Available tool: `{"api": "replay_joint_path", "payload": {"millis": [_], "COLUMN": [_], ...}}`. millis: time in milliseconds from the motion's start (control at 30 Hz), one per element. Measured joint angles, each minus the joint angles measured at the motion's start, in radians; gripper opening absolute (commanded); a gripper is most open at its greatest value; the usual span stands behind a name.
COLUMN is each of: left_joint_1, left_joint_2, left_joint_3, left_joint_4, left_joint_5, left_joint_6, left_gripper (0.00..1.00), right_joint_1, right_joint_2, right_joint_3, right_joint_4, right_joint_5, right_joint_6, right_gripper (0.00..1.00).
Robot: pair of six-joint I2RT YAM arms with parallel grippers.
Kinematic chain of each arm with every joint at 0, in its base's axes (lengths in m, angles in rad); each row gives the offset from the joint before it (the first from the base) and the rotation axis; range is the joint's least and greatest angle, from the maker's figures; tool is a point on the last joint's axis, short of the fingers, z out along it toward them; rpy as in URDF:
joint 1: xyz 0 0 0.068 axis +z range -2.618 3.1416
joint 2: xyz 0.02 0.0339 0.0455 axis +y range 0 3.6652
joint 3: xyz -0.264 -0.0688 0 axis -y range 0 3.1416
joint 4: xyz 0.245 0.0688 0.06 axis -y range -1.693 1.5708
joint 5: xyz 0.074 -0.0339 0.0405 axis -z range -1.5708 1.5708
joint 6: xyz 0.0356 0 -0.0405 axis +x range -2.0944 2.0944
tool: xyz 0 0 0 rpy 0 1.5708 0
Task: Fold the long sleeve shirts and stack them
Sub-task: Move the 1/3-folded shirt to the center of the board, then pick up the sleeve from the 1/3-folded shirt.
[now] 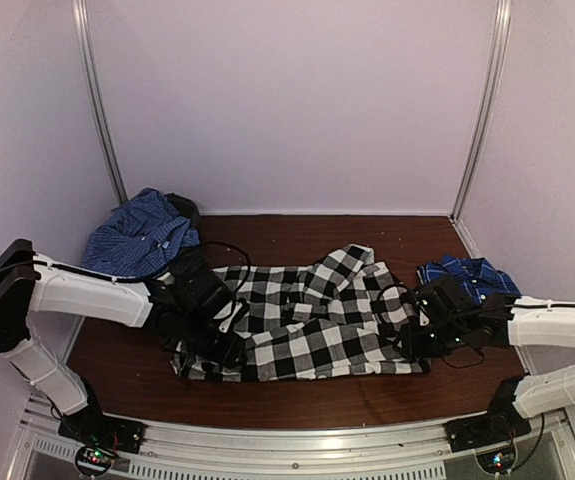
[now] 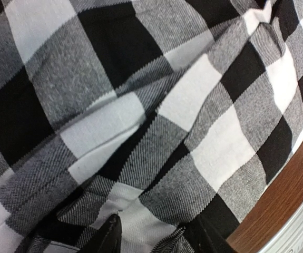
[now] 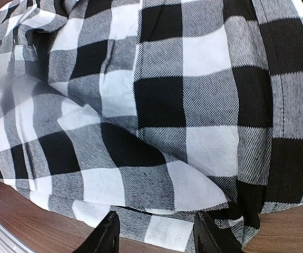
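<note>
Black-and-white check shirt [image 1: 317,320] is sprawled across the middle of the dark wood table [image 1: 297,400], spread out wide but rumpled, with one corner kicked up toward the back. Up close the weave is a chunky twill: big squares in black, white and a grey where the two cross, with soft ridges and folds running through it

The left gripper [image 1: 212,345] sits at the shirt's left end, down in the bunched-up cloth. From the left wrist view its dark fingers [image 2: 111,237] are half buried in folds, so I honestly cannot tell if that gripper [image 2: 154,232] is pinching anything or not

The right gripper [image 1: 417,340] is at the shirt's right end, near its front corner. In the right wrist view the gripper [image 3: 156,226] has its two fingers [image 3: 106,234] standing apart, the stitched hem lying in the gap without being squeezed, so I'd call it released

A blue plaid shirt [image 1: 137,240] lies in a crumpled heap beyond the check shirt's left end, and a flatter blue plaid bundle [image 1: 467,272] sits just past its right end. A ribbed metal rail [image 1: 297,440] runs along the table edge in front of the shirt
</note>
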Motion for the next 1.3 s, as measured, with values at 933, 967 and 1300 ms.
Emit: {"api": "replay_joint_path", "payload": {"millis": [933,967,1300], "left_joint_1": [0.045,0.050,0.126], "left_joint_2": [0.243,0.269,0.446], "left_joint_3": [0.486,0.504,0.625], "left_joint_4": [-0.012,-0.006,0.043], "left_joint_5": [-0.104,-0.085,0.113], "left_joint_6": [0.143,0.151,0.232], "left_gripper": [0.97,0.95,0.67], "right_joint_1": [0.124,0.130,0.135], "right_joint_2": [0.066,0.052,0.071], "right_joint_3": [-0.110,-0.114,-0.018], "right_joint_4": [0.146,0.136,0.018], "right_joint_5": [0.019,0.019,0.053], "right_joint_6": [0.074,0.084,0.074], "right_gripper": [0.49,0.49,0.51]}}
